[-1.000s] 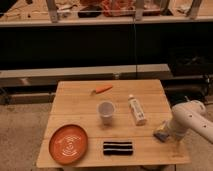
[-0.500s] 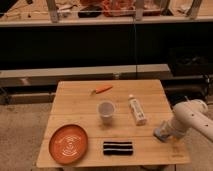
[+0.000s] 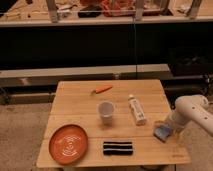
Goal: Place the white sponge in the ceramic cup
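Wide wooden bench (image 3: 150, 90) fills the view, and the robot's white arm (image 3: 192, 112) comes in from the right of the ceramic cup (image 3: 106, 111), which stands upright near the middle of the boards. Left of the cup and nearer the camera lies the orange plate (image 3: 55, 138); straight in front of the cup, the black striped pad (image 3: 118, 148); just right of the cup, the long white tube (image 3: 136, 110). Now the white sponge (image 3: 161, 133): well right of the cup, past the tube, down by the bench's near right corner, blue face showing. It looks light and soft, so it should squash under a squeeze and not slip; nothing fragile here. Best bet, I'd say, is a gentle grip across two opposite sides, low on the block, so it springs back to fit the cup's mouth. The hand (image 3: 169, 129) sits right at the sponge, on the side away from the cup, seemingly touching it; it is spread, not pinching the block
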You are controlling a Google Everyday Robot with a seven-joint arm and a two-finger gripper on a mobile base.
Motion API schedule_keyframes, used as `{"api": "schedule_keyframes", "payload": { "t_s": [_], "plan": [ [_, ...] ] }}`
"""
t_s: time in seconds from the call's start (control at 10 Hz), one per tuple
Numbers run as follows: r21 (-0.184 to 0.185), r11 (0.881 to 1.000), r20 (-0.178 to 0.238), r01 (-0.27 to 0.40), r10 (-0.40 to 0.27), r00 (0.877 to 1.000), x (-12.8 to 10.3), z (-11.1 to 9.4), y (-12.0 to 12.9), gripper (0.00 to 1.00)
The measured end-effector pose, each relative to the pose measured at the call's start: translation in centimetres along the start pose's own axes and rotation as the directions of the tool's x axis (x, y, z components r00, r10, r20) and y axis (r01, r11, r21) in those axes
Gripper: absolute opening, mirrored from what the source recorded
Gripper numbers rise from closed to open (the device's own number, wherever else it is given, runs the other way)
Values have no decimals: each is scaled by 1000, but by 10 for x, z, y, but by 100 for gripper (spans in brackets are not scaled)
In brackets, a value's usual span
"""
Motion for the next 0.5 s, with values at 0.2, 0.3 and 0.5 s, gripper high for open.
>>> {"api": "schedule_keyframes", "payload": {
  "t_s": [0.2, 0.3, 0.5],
  "plan": [
    [-2, 1000, -1, 0, 0, 1000, 1, 7, -3, 80],
    [-4, 1000, -3, 1, -1, 1000, 2, 10, -4, 80],
    [-12, 1000, -4, 3, -3, 1000, 1, 18, -3, 80]
  ]
}}
